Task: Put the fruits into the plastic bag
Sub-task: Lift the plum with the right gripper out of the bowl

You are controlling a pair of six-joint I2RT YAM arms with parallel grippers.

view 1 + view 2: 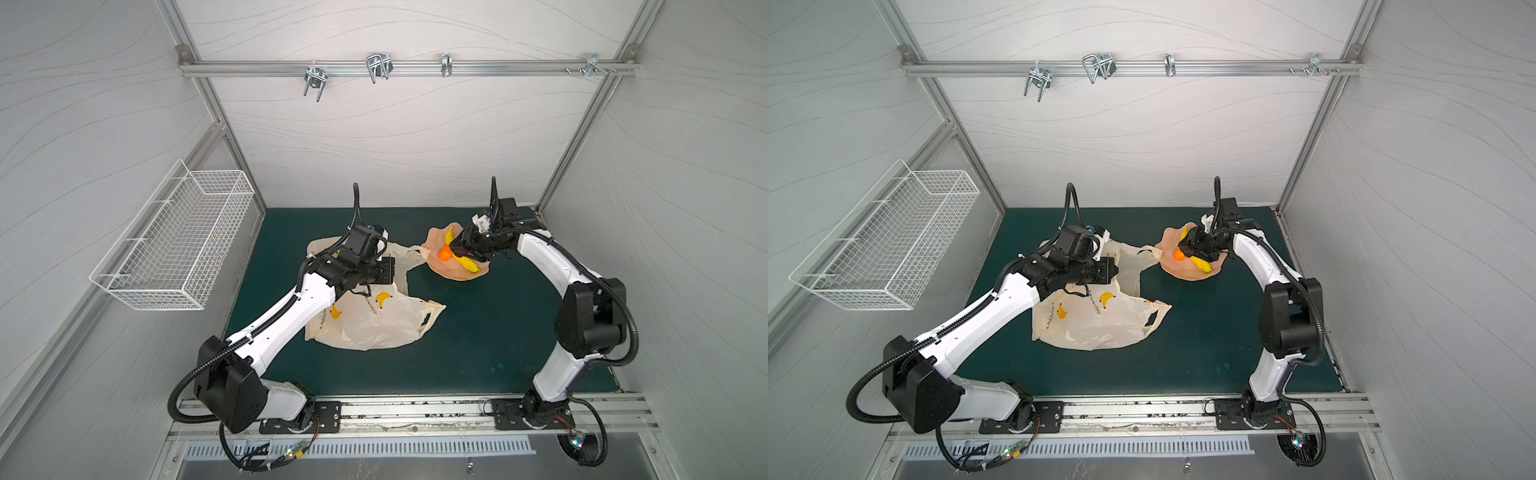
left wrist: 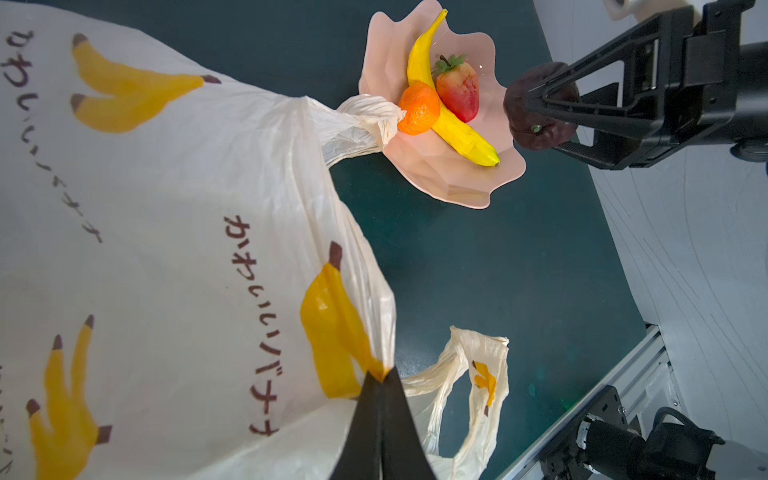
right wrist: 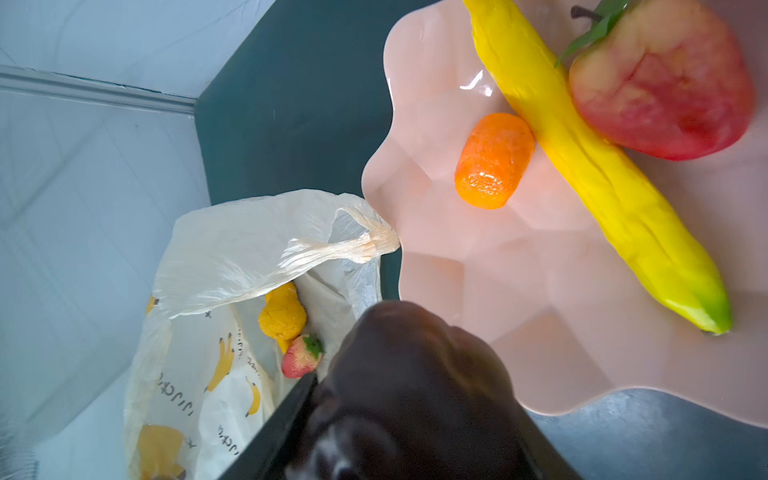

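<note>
Your L jaws pinch cream banana-print plastic bag [image 2: 166,249] rim, prob. propping mouth open; R jaws clamp dark brown toy fruit [image 2: 516,102], upper right.

The green mat [image 1: 478,332] is bearing the plastic bag [image 1: 374,320] at the left fingers [image 2: 365,424], and the pink dish [image 1: 451,272] below the right fingers [image 3: 282,424].

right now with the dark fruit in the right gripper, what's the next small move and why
Probably carry the dark brown fruit, held by the right gripper at the pink dish, across to the mouth of the plastic bag. The left gripper pinches its edge, holding it open, and a lemon and a strawberry lie inside.
</note>
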